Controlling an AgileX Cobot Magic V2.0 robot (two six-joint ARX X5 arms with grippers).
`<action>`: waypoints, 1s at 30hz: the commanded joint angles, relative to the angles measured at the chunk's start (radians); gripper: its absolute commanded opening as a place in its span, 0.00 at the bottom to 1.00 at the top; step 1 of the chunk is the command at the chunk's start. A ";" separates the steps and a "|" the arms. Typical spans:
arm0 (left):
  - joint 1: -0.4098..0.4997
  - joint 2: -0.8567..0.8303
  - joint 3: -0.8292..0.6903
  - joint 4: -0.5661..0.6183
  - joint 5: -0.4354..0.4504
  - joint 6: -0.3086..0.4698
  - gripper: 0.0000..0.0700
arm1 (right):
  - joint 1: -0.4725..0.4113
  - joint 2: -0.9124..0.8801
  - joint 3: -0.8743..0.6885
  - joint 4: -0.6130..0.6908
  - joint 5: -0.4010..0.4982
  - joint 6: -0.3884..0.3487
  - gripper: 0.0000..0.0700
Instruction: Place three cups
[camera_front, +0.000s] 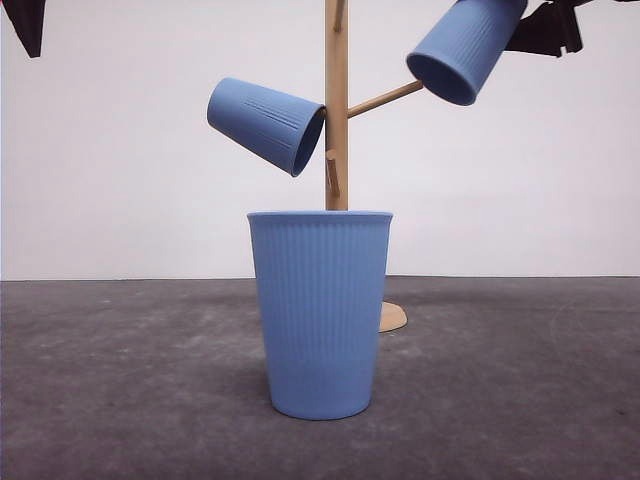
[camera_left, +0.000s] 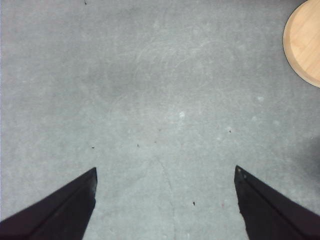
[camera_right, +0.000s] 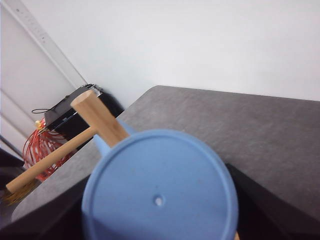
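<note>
Upright cup (camera_front: 320, 315) on worktop (camera_front: 520, 390) hides wooden rack (camera_front: 336, 100) base; second cup (camera_front: 265, 123) hangs on a peg. Right fingers (camera_right: 250, 200) grasp third cup (camera_front: 463, 48); left fingers (camera_left: 65, 210) released. No legible markings.

I saw open counter (camera_front: 520, 380) either side of the upright cup (camera_front: 320, 312); behind it the wooden rack (camera_front: 336, 110) and one hung cup blocked the middle.

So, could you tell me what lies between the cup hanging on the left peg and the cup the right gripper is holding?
In the front view, the wooden rack's upright post stands between the hung cup and the held cup, with the bare right peg reaching toward the latter.
</note>
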 joint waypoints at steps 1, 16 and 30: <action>-0.003 0.006 0.011 0.009 0.001 0.007 0.74 | 0.020 0.040 0.025 0.011 0.016 0.009 0.46; -0.003 0.006 0.011 0.008 0.001 0.007 0.74 | 0.092 0.141 0.025 0.047 0.145 -0.025 0.91; -0.003 0.006 0.011 0.001 0.039 0.006 0.74 | 0.070 0.117 0.025 0.057 0.143 -0.010 0.94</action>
